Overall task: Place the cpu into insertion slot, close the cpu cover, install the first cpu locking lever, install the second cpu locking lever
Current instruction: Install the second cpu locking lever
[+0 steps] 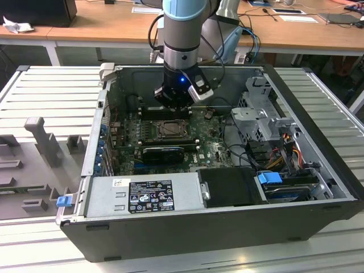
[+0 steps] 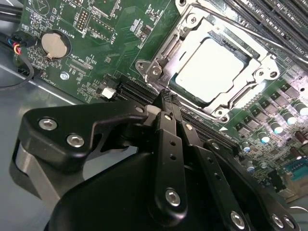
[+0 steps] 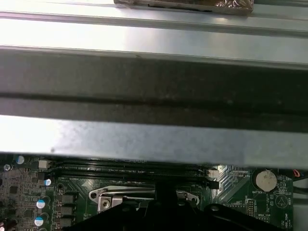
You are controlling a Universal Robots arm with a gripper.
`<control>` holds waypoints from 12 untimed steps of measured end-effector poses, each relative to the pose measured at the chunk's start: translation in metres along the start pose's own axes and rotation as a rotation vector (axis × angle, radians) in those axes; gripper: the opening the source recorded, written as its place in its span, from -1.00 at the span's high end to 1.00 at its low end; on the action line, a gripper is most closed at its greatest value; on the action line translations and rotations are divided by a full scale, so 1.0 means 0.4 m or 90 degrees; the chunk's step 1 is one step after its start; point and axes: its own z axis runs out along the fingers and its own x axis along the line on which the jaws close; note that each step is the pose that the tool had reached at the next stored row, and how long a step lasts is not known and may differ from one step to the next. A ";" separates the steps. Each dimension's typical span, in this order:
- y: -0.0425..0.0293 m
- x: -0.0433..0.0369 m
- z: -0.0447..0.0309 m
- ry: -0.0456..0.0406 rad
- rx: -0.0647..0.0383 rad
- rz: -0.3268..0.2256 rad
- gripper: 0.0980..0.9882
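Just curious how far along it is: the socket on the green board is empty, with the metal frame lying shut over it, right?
Not quite: the insertion slot is not empty. In the second wrist view the cpu already sits in it, with the cpu cover lying shut over it.

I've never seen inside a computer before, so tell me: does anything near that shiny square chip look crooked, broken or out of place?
Nothing stands out. In the second wrist view the pale silver square cpu lies flat and square inside the silvery metal cpu cover frame, on tidy green circuit board. The black gripper hangs beside it, fingers together, holding nothing.
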 end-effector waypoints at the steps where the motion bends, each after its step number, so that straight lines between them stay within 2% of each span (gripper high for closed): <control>1: -0.001 0.000 0.000 -0.0001 0.000 0.000 0.98; 4: -0.002 0.000 -0.006 0.0000 0.000 0.000 0.98; 12: -0.008 0.000 -0.006 0.0000 0.000 0.000 0.98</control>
